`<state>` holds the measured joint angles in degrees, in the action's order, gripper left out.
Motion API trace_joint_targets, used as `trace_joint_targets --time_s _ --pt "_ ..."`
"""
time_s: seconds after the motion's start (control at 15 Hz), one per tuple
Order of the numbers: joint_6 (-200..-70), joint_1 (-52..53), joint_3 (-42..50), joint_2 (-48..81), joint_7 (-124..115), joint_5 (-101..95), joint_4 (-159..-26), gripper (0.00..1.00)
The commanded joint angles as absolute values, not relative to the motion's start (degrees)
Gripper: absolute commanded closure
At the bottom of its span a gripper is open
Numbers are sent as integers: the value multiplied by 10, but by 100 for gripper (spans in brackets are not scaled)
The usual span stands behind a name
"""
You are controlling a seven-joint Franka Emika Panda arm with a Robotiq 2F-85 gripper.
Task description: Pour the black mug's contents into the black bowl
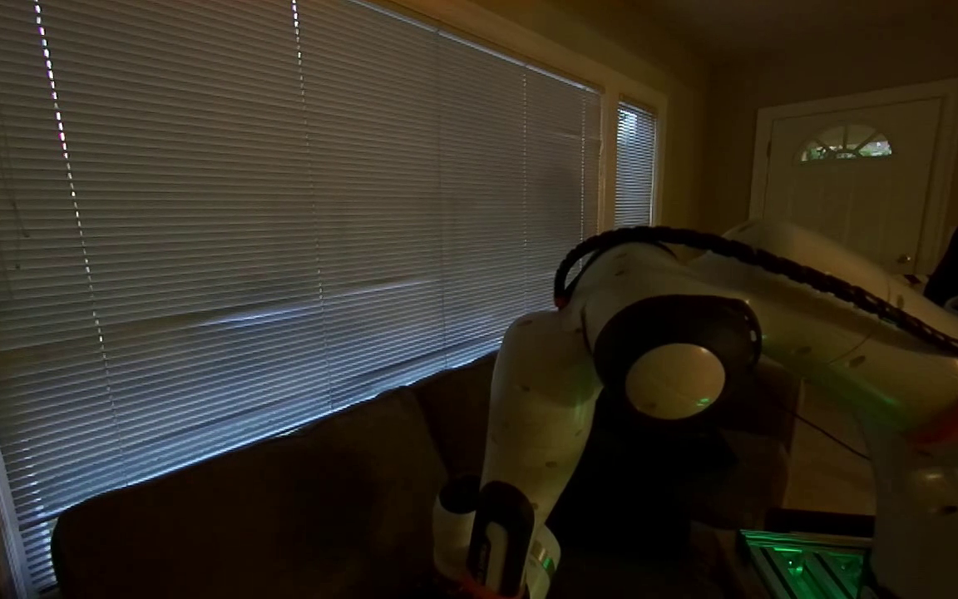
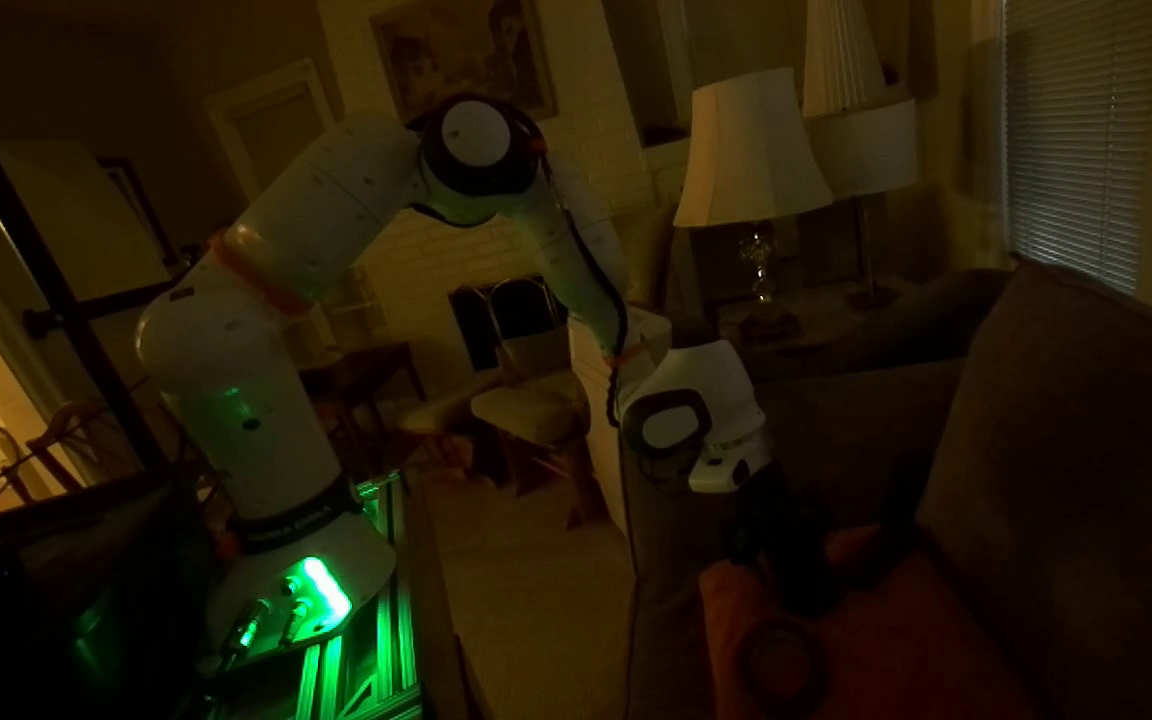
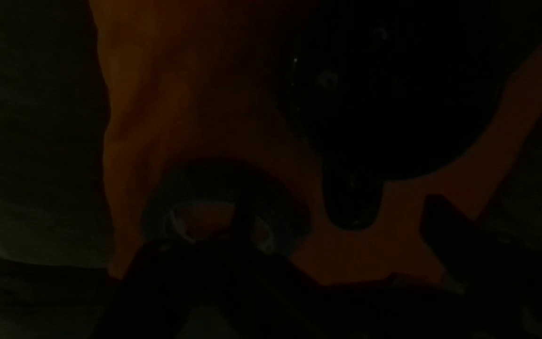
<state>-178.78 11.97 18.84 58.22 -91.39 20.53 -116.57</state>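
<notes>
End effector [image 3: 339,207]: released; in the lower part of your wrist view its two fingers [image 3: 442,221] stand well apart.
Dark round object [image 3: 393,94]: upper right of your wrist view, over the orange cloth [image 3: 148,94]; the light is too low for you to tell whether it is the mug or the bowl.
Stub [image 3: 352,202]: short and handle-like, pointing down the frame from the dark round object, seen between the two fingertips with cloth visible on either side.
Dark grey ring [image 3: 214,181]: left of centre in your wrist view, on the cloth, just beside the stub and apart from it; one finger crosses before it, and you cannot tell whether they touch.
Sofa [image 2: 1076,430]: right side of an exterior view, bearing the cloth at lower right.
Arm [image 2: 326,210]: white, in both exterior views, bent down over the sofa.
Blinds [image 1: 238,208]: lowered across the left and centre of an exterior view.
</notes>
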Motion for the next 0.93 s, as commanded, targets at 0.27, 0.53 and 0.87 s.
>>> trace_joint_targets --time_s 0.27,0.53,0.87 --pt "-1812 107 176 597 -898 210 -1154 34" --pt "-1822 108 172 602 -896 214 -1149 59" --pt "-1831 108 170 605 -894 216 -1147 100"
